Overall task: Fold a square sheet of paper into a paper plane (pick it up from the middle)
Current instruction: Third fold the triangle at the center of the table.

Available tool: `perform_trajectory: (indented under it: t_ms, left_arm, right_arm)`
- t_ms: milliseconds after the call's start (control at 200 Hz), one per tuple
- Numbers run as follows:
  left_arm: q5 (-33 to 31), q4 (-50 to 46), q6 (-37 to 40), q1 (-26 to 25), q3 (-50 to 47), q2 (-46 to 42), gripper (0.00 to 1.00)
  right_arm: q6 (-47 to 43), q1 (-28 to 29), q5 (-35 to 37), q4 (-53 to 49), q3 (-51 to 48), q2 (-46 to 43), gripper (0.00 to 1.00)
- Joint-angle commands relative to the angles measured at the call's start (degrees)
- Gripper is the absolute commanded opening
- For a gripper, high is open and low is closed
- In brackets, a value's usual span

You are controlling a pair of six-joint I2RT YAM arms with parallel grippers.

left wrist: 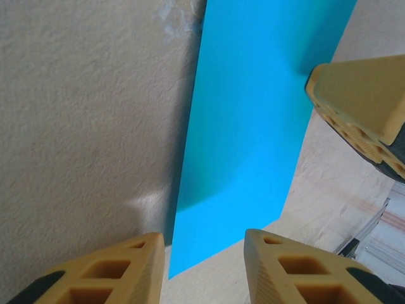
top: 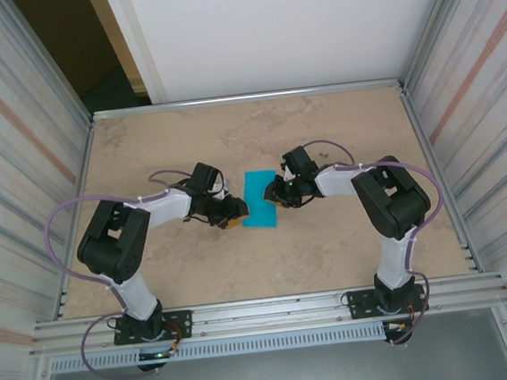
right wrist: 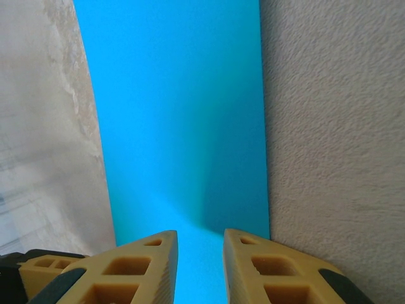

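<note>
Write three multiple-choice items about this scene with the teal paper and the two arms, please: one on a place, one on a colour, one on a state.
1. Where does the thin bright teal paper sheet lie on the beige table?
A. In the far left corner
B. Mid-table, between the left gripper and the right gripper
C. At the near edge, beside the arm bases

2. What colour are the left gripper's fingers?
A. Red
B. White
C. Tan-yellow

3. How do the left gripper's jaws stand?
A. Open, with a wide gap
B. Shut tight together
C. Shut on a pen

Answers:
1. B: the top view shows the sheet in the middle with one gripper at each side.
2. C: the left wrist view shows tan-yellow ribbed fingers.
3. A: the sheet and table show through the gap between the fingers.
</note>
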Motion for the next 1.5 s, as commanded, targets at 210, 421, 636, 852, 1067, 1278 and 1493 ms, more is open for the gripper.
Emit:
perform_trajectory:
  t_ms: [210,421,636,852,1067,1278,1493]
  left_arm:
    - [0.3,-1.4,1.5,-0.7,1.7,1.9,0.40]
    - [0.6,-1.1,1.5,-0.7,1.5,2.2,0.41]
    - [5.7,3.9,0.2,-0.6,1.7,2.6,0.38]
    - [6.0,4.6,0.5,1.1,3.4,3.5,0.36]
    - [6.2,3.9,1.6,2.0,6.0,5.8,0.34]
    - [4.7,3.4,1.3,2.2,8.5,8.0,0.30]
    - [3.5,2.5,1.1,2.5,10.0,9.5,0.26]
  right_arm:
    - [0.3,-0.4,1.7,-3.1,-2.0,2.7,0.25]
    - [0.3,-0.5,1.6,-3.0,-2.1,2.6,0.25]
    - [0.3,-0.5,1.5,-2.9,-2.2,2.5,0.25]
    - [0.3,-0.6,1.6,-2.9,-2.3,2.3,0.25]
    - [0.3,-0.7,1.7,-2.9,-2.1,2.2,0.24]
    - [0.3,-0.8,1.6,-2.9,-2.0,2.1,0.24]
    - [0.3,-0.8,1.7,-2.9,-2.0,1.9,0.24]
